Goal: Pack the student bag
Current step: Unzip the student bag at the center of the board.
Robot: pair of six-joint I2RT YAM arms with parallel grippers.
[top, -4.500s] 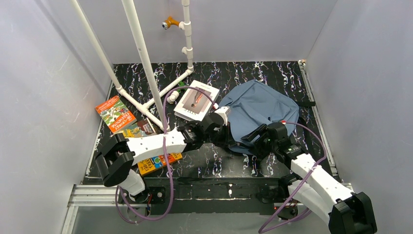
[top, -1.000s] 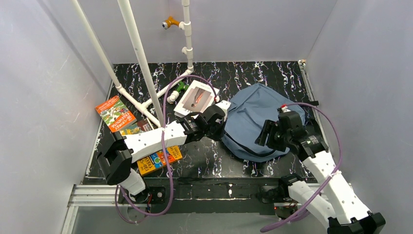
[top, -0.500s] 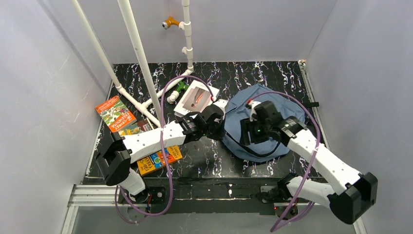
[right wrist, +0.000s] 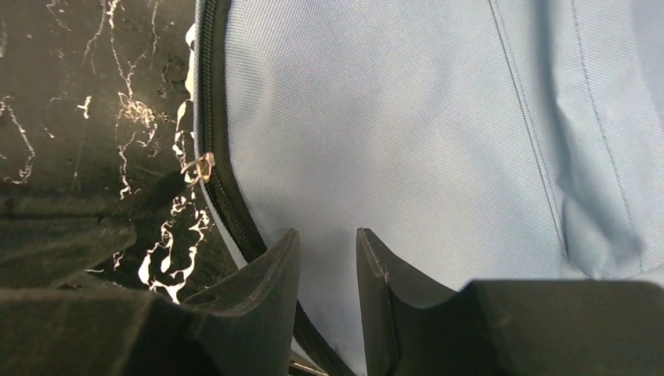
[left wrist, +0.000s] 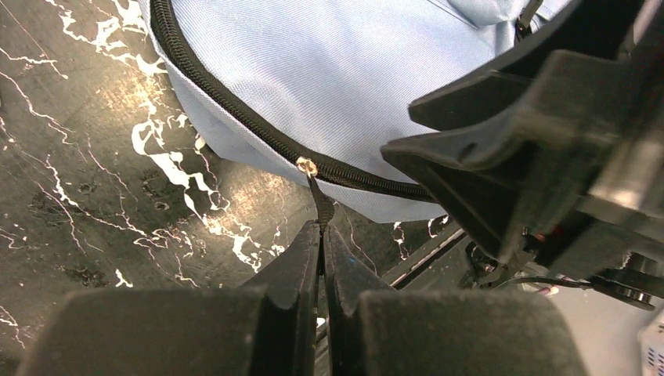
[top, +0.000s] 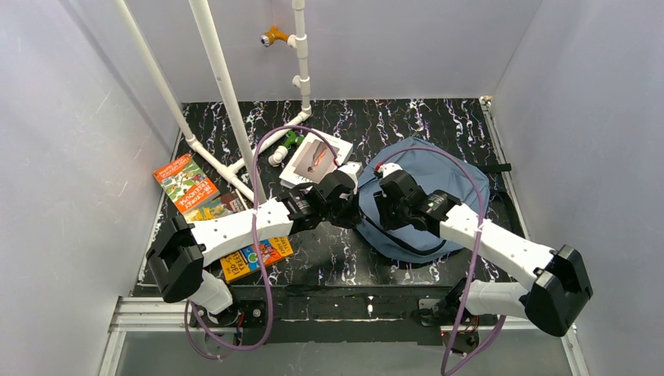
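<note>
Far left on the black white-veined tabletop: a glossy orange-and-green paperback book, lying flat and in full view. Just right of it, a brownish book, partly covered by the left arm, so no reading the cover. Nearer the front, a bright yellow-orange book, half tucked under the left arm, only a strip of it to go on. Further back, a white book with a reddish picture on its cover, near edge cut off by the left wrist. Beside it a tiny green thing, too small to identify.

Left gripper: squeezed tight on the black zipper pull tab, no gap at all between the fingers. Tab hanging off a small brassy slider on the black zipper. Buried under its own wrist from above, so only checkable from the wrist cam.

Soft dusty-blue fabric backpack: flat on the tabletop, right of centre, near-left part hidden under both wrists. One black strap end poking out on the far right.

Right gripper: over the blue fabric just right of the zipper, fingers apart by a narrow slit, nothing visibly caught in between. Touching the cloth or just above it? Can't tell.
</note>
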